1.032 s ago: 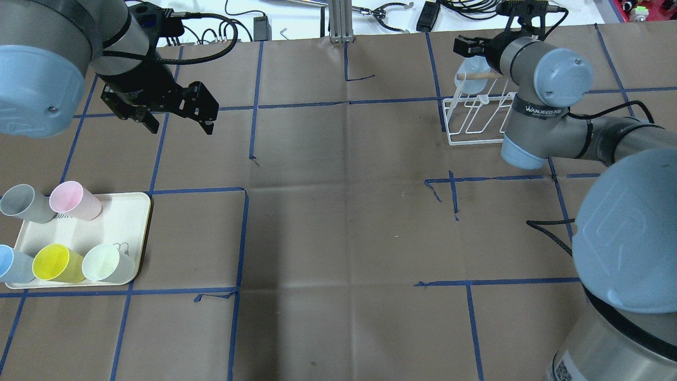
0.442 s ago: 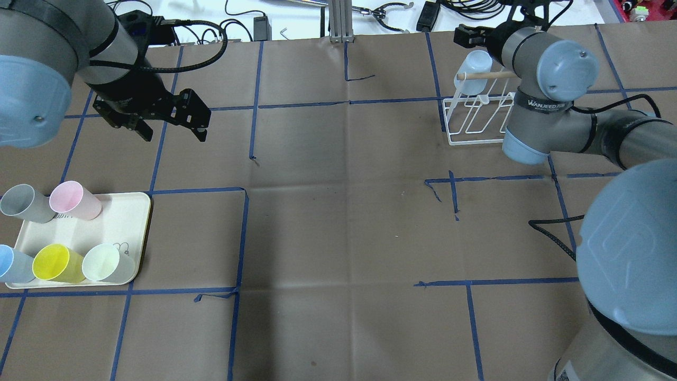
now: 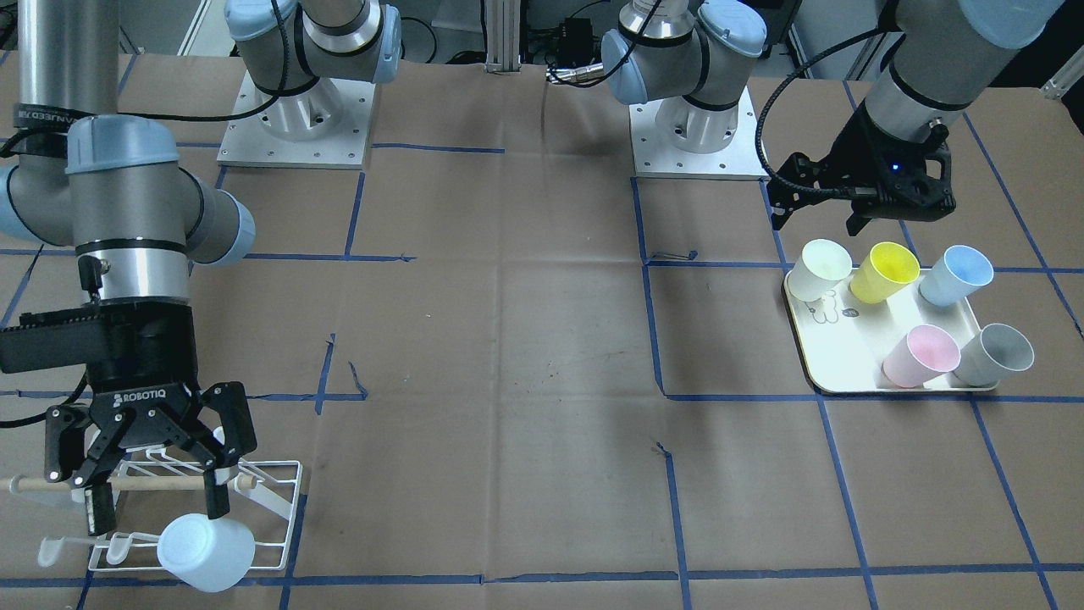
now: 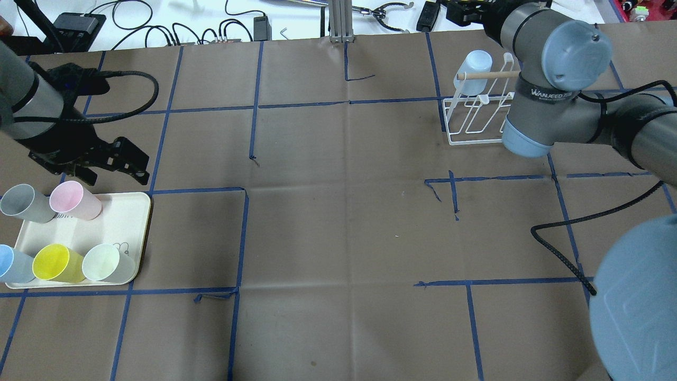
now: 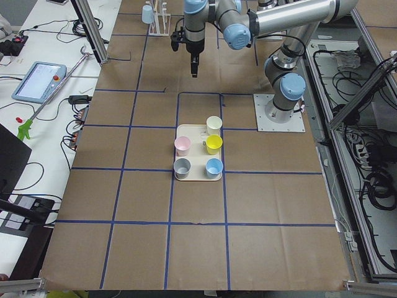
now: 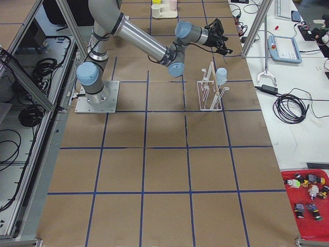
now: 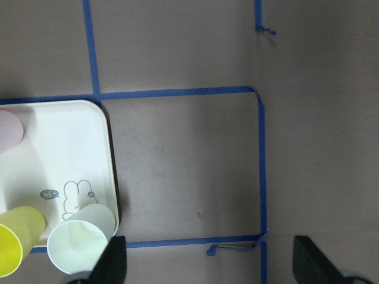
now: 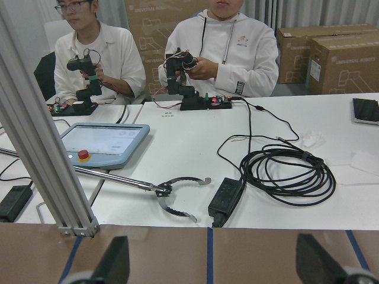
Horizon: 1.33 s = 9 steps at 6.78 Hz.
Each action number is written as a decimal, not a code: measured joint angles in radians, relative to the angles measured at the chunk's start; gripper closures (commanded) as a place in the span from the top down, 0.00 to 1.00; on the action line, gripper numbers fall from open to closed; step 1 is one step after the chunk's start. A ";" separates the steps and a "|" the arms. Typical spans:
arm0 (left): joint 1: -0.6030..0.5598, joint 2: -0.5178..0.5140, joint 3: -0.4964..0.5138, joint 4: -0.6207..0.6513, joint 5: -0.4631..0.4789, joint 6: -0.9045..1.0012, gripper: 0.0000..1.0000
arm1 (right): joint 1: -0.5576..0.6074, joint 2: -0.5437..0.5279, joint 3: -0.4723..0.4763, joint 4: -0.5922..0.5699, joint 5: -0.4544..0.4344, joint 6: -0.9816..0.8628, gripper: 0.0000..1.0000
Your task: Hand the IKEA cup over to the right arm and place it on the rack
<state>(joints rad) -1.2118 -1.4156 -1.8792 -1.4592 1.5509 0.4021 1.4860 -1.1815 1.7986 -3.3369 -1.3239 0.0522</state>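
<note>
Left wrist-mounted view: left gripper spread, white cup upright just outside its jaws. Right gripper spread, directly above blue cup on rack.

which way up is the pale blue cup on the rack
Upside down and tilted: the cup shows its closed base, mouth toward the rack.

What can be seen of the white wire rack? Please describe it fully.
The rack is a low frame of thin white wire, with rounded upturned pegs and a light wooden dowel across its top. It stands upright on the brown-covered table, near its far edge on the robot's right. One pale blue cup sits tilted over a corner peg.
</note>
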 measured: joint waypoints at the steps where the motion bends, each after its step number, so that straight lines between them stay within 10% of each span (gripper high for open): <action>1: 0.080 0.025 -0.044 0.003 0.000 0.078 0.97 | 0.029 -0.041 0.026 0.013 0.001 0.137 1.00; 9: 0.205 -0.096 -0.384 0.455 0.069 0.176 0.96 | 0.283 -0.234 0.224 -0.010 -0.001 1.401 1.00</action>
<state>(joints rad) -1.0073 -1.5112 -2.2630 -1.0043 1.6198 0.5783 1.7686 -1.4155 2.0228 -3.3472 -1.3251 1.4533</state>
